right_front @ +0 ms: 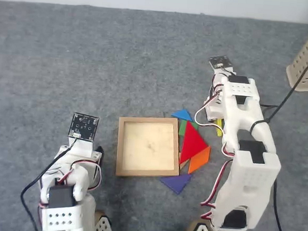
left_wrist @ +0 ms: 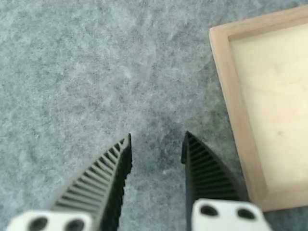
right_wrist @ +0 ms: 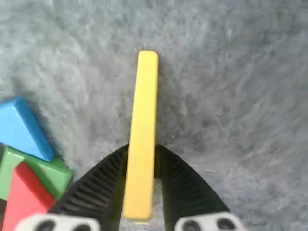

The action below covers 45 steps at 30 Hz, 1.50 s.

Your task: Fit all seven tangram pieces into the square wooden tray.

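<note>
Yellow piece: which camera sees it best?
The right wrist view: the yellow piece sits edge-on, held by the right gripper. The high view catches a sliver beside the arm; the left wrist view faces the tray.

Left arm [right_front: 67, 218], right arm [right_front: 253, 172]: white perforated shells, black servos, red-white-black cable loops. Gripper fingers [left_wrist: 113, 173] black, ribbed.
</note>
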Each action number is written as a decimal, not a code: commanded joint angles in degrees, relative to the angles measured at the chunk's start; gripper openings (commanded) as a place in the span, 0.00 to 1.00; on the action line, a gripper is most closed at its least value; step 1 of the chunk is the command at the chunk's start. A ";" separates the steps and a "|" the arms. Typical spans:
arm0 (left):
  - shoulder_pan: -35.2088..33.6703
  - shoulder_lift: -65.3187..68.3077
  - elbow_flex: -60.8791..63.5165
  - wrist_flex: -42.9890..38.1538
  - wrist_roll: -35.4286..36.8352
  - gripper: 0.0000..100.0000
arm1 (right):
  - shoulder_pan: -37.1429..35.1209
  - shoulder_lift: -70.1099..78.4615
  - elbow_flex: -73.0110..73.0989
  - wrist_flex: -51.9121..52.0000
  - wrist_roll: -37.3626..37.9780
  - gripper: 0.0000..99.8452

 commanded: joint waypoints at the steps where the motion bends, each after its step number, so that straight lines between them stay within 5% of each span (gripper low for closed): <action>1: 0.09 -0.35 -0.57 0.26 -0.26 0.17 | -0.22 -6.64 5.71 -0.13 -1.32 0.01; 12: 0.09 -0.35 -0.57 0.26 -0.26 0.17 | -10.59 -33.80 17.93 -3.91 -9.14 0.01; 18: 0.09 -0.35 -0.57 0.26 -0.26 0.17 | -27.65 -25.36 11.08 -3.47 -14.95 0.01; 22: 0.09 -0.35 -0.57 0.26 -0.26 0.17 | -32.92 -16.31 4.84 -3.03 -23.38 0.01; 31: 0.09 -0.35 -0.57 0.26 -0.26 0.17 | -36.09 -9.89 -2.29 6.90 -24.53 0.20; 45: 0.09 -0.35 -0.57 0.26 -0.26 0.17 | -29.49 -19.12 6.68 1.63 -14.42 0.10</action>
